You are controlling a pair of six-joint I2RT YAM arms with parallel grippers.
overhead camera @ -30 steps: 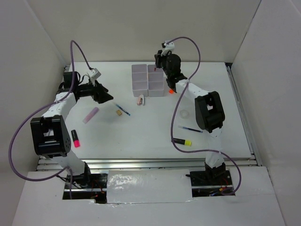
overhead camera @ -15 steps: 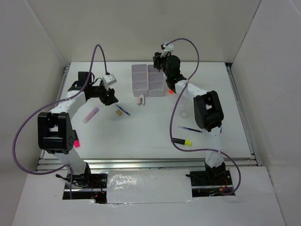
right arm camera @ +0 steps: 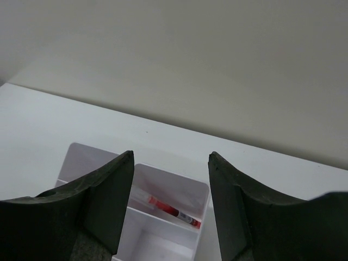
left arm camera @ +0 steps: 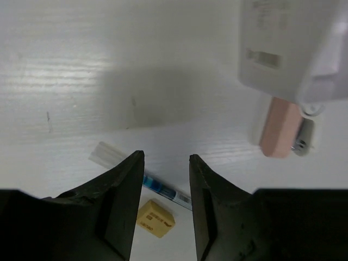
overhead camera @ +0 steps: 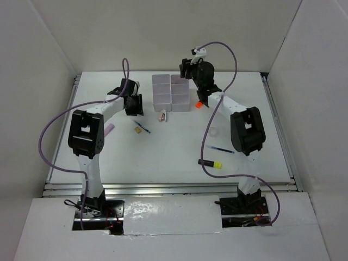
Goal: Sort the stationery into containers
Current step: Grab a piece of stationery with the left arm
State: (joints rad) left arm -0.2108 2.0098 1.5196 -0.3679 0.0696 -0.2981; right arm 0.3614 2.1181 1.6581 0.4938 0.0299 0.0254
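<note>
A white counter (overhead camera: 163, 157) sits boxed in by plain white walls (overhead camera: 49, 43). A block of six joined white bins (overhead camera: 170, 92) stands at 12 o'clock from the counter's centre.

The left fingers (overhead camera: 134, 104) are at 9 o'clock from the bins. They are parted by a narrow gap, with nothing between them. In the left wrist view a tan eraser (left arm camera: 155, 218) and a blue pen (left arm camera: 163, 187) lie just beside each other on the counter below the fingers. A pink stapler (left arm camera: 279, 126) lies just beside the near side of the bins.

The right fingers (overhead camera: 186, 69) are at the 1 o'clock corner of the bins, spread wide and empty. In the right wrist view a red pen (right arm camera: 174, 211) lies inside a far-row compartment, seen between the two fingers.

Remaining stationery on the counter:
- An orange highlighter (overhead camera: 199, 104) at 3 o'clock from the bins, partly behind the right arm.
- A clear tape ring (overhead camera: 214, 131), a second blue pen (overhead camera: 221, 149) and a yellow highlighter (overhead camera: 210, 163), at 3 to 5 o'clock from the centre.
- A pink marker (overhead camera: 110, 129) at 9 o'clock, partly hidden by the left arm.
</note>
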